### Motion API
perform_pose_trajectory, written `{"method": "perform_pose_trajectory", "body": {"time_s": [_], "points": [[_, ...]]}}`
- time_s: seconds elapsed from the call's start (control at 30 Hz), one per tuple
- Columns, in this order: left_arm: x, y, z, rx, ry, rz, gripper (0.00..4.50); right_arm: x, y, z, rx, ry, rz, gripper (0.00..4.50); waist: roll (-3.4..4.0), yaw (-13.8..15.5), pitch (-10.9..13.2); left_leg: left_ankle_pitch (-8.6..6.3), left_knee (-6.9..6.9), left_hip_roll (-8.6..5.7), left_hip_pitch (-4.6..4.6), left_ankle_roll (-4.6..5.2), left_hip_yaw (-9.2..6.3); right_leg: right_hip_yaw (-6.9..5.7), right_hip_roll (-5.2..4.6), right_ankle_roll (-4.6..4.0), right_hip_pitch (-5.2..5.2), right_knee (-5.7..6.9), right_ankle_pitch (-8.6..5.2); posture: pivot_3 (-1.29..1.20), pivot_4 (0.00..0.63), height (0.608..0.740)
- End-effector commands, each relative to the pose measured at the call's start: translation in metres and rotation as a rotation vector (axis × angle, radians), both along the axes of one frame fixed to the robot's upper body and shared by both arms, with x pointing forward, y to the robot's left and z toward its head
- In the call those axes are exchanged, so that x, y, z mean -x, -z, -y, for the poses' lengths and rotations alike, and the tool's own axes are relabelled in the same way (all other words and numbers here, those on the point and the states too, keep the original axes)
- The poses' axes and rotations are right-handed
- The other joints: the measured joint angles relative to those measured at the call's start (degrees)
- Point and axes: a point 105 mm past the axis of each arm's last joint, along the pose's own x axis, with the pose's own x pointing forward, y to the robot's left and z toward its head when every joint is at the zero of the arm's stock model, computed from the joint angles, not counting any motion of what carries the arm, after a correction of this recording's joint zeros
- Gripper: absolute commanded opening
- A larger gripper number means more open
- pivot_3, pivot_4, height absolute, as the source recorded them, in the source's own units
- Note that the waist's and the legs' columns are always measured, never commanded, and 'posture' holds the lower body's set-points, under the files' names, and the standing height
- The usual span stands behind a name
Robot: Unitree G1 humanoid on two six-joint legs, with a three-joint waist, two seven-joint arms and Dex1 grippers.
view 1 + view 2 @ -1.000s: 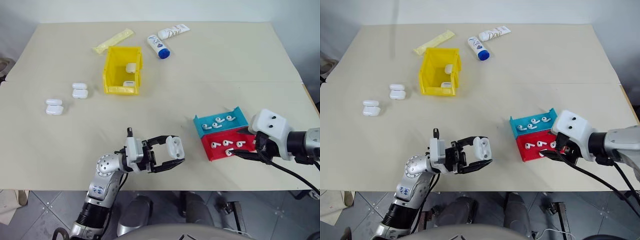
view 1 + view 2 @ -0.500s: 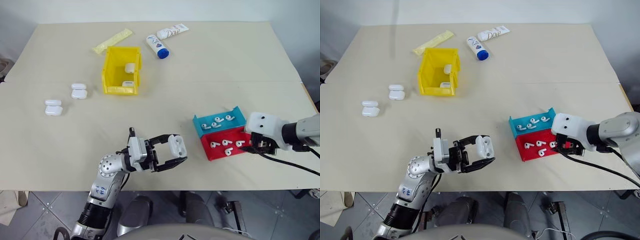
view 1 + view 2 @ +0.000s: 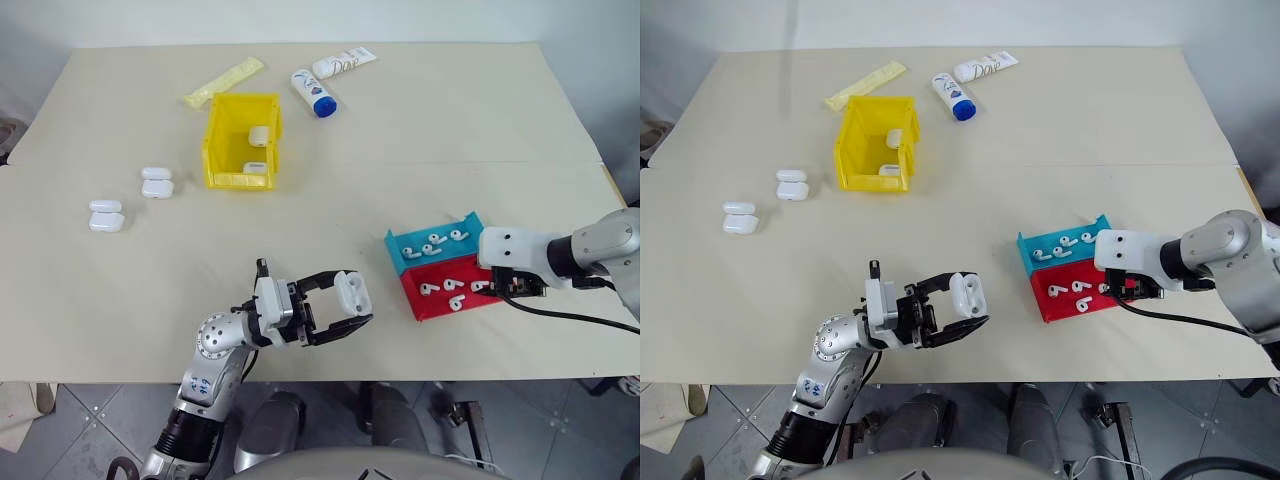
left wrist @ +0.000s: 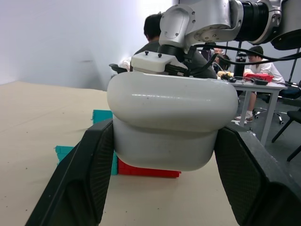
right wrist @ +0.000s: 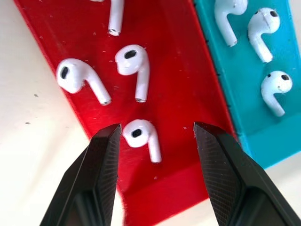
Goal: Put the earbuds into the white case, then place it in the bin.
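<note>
The table (image 3: 420, 130) spans nearly the whole head view. The yellow bin (image 3: 243, 140) stands in the upper left, with two cases already lying in it. Two more spare cases (image 3: 157, 181) sit open left of the bin. At centre right the blue tray (image 3: 436, 243) and red tray (image 3: 452, 295) lie touching, each with several earbuds.

The left gripper (image 3: 342, 305), bottom centre, is clamped on a white case (image 3: 351, 292), held off the table. The wrist view shows its rounded lid between the fingers; whether the lid is open cannot be told.

The right gripper (image 5: 155, 141) hangs over the red tray at the right edge, pointing steeply down, jaws apart. In its wrist view one earbud (image 5: 141, 136) lies between the fingertips, closer to one finger, with two others (image 5: 134, 66) just beyond.

The step in hand looks like picking that earbud. To do it well, the gripper should centre on the bud, descend straight, and close gently on its head, since the glossy shell could squirt out sideways. It should keep clear of the neighbouring buds and the tray wall.
</note>
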Motion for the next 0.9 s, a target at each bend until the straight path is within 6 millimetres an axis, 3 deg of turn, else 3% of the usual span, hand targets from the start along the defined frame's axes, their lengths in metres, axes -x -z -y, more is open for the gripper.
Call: {"method": "perform_pose_trajectory", "body": {"time_s": [0.03, 0.7, 0.83, 0.9], "points": [[0.007, -0.013, 0.002, 0.022, 0.000, 0.068, 2.81, -0.004, -0.004, 0.001, 0.022, -0.025, 0.022, 2.51, 0.01, -0.1, 0.0, 0.00, 0.00, 0.00, 0.00, 0.00, 0.00, 0.00, 0.00, 0.00, 0.00, 0.00, 0.00, 0.00, 0.150, 0.740], [0.009, -0.013, 0.002, 0.020, -0.014, 0.068, 2.81, -0.005, 0.005, 0.002, 0.047, -0.052, -0.006, 2.51, -0.03, -0.1, 0.0, 0.00, 0.00, 0.00, 0.03, -0.01, 0.00, 0.00, 0.00, 0.00, 0.03, 0.01, 0.00, 0.00, 0.150, 0.740], [0.009, -0.013, 0.002, 0.019, -0.015, 0.067, 2.81, -0.005, 0.006, 0.002, 0.049, -0.055, -0.009, 1.64, -0.03, -0.1, 0.0, 0.00, 0.00, 0.00, 0.03, -0.01, 0.00, 0.00, 0.00, 0.00, 0.03, 0.01, 0.00, 0.00, 0.150, 0.740], [0.009, -0.013, 0.001, 0.018, -0.017, 0.067, 2.81, -0.005, 0.007, 0.001, 0.049, -0.056, -0.012, 0.92, -0.04, -0.2, 0.0, 0.00, 0.00, 0.01, 0.03, -0.01, 0.00, 0.00, 0.01, 0.00, 0.03, 0.01, 0.00, 0.00, 0.150, 0.740]]}}
